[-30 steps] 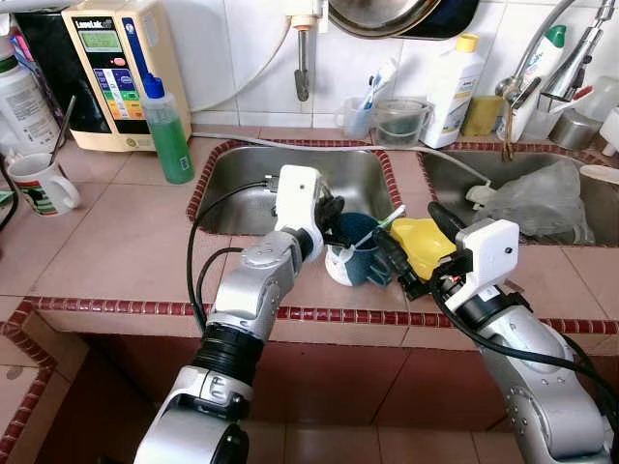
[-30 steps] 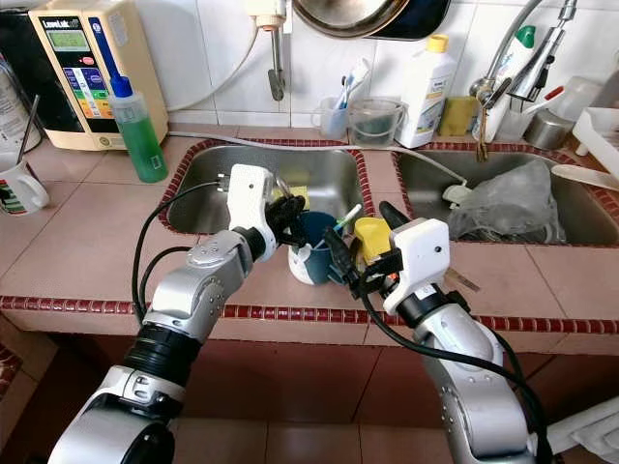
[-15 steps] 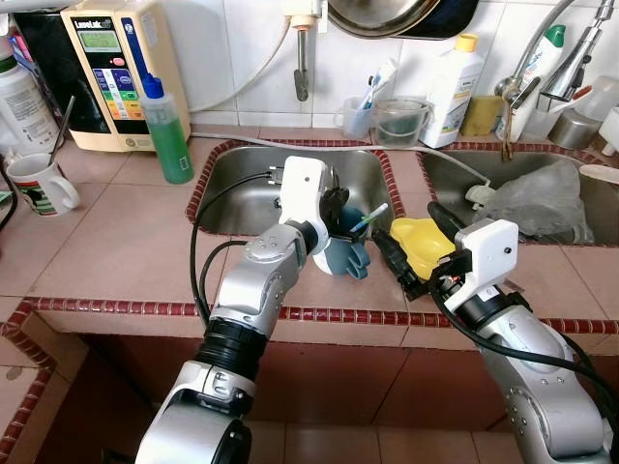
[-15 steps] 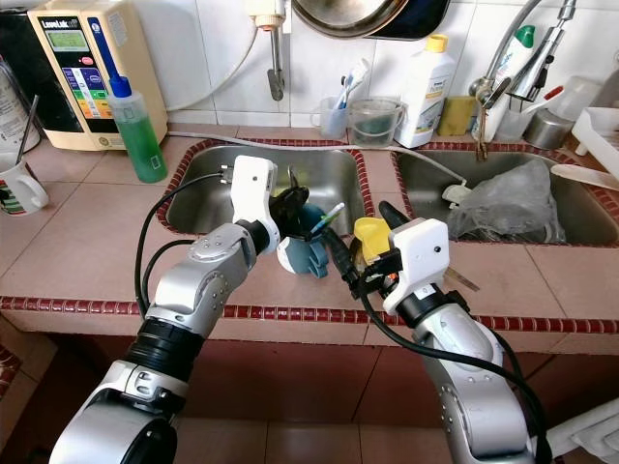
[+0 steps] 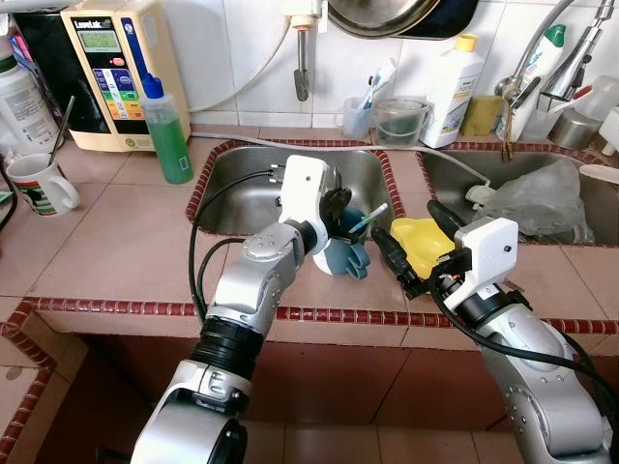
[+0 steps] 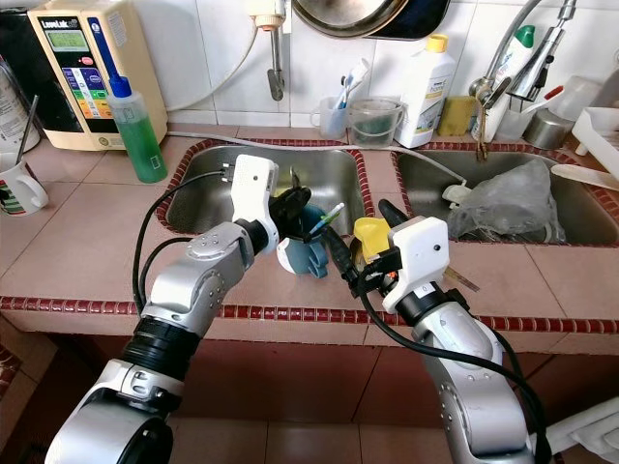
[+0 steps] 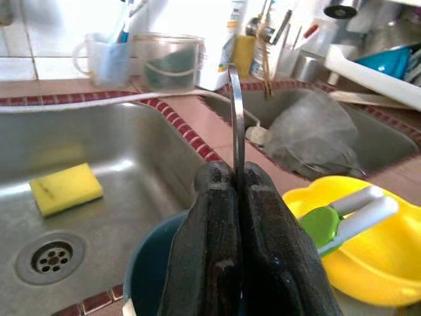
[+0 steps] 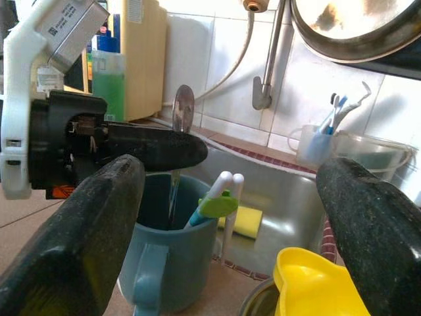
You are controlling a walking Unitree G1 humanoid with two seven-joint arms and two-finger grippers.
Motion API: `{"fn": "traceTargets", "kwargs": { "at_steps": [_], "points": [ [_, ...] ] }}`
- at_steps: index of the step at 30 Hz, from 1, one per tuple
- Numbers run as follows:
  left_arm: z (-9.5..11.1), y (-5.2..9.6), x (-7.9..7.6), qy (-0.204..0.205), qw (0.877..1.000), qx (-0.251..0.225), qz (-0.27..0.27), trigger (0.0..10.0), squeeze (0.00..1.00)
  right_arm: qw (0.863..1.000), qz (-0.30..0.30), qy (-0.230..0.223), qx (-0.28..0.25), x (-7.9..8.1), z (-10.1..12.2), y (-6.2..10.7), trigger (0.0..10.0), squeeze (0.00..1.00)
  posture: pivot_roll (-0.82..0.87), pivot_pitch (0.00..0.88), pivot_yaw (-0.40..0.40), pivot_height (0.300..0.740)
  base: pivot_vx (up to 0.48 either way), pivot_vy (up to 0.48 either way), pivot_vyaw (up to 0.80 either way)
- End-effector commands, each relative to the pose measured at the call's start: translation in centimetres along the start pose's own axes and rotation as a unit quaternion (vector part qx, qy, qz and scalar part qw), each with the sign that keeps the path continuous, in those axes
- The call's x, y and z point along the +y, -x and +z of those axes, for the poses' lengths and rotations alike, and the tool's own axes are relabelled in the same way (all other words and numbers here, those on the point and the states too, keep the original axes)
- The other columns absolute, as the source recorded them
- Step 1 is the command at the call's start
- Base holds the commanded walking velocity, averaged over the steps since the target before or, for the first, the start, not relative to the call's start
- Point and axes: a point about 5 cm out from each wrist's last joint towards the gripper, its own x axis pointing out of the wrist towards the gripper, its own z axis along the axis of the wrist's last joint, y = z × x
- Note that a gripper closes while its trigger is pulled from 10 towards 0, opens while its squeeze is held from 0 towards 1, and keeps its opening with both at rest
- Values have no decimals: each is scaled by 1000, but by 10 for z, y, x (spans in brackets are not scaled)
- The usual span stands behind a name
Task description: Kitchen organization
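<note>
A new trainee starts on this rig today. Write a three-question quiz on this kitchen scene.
1. True or false: the left pincer is shut on a metal utensil over the blue mug.
2. Where does the yellow sponge lie? A: in the left sink. B: on the counter. C: in the mug.
3. Fill in: the right pincer, beside the mug, has its fingers ____.

Key: 1 true; 2 A; 3 open.

White tiled wall (image 5: 232,68), pink tiled counter (image 5: 116,242), double steel sink (image 5: 242,188)
</note>
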Motion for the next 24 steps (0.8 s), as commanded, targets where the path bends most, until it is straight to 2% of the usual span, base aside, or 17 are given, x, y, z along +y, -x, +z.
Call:
{"fn": "traceTargets", "kwargs": {
  "at_steps": [1, 10, 13, 17, 24],
  "points": [
    [2, 1, 0, -4, 1000, 8, -5, 10000, 0, 1000, -1, 6, -7, -2, 3, -2, 10000, 0, -89, 0, 35, 740, 0, 0, 0],
    [21, 3, 0, 7, 1000, -13, -18, 10000, 0, 1000, -1, 6, -7, -3, 3, -3, 10000, 0, -88, 0, 32, 740, 0, 0, 0],
    [39, 4, -2, 25, 998, -38, -32, 10000, 0, 1000, 0, 7, -7, -3, 3, -3, 10000, 0, -88, 0, 32, 740, 0, 0, 0],
    [45, 4, -2, 29, 998, -47, -36, 10000, 0, 1000, 0, 7, -7, -3, 3, -4, 10000, 0, -88, 0, 32, 740, 0, 0, 0],
    [71, 7, -3, 31, 995, -80, -43, 10000, 0, 1000, 0, 6, -7, -3, 2, -4, 10000, 0, -87, 0, 32, 740, 0, 0, 0]
  ]
}}
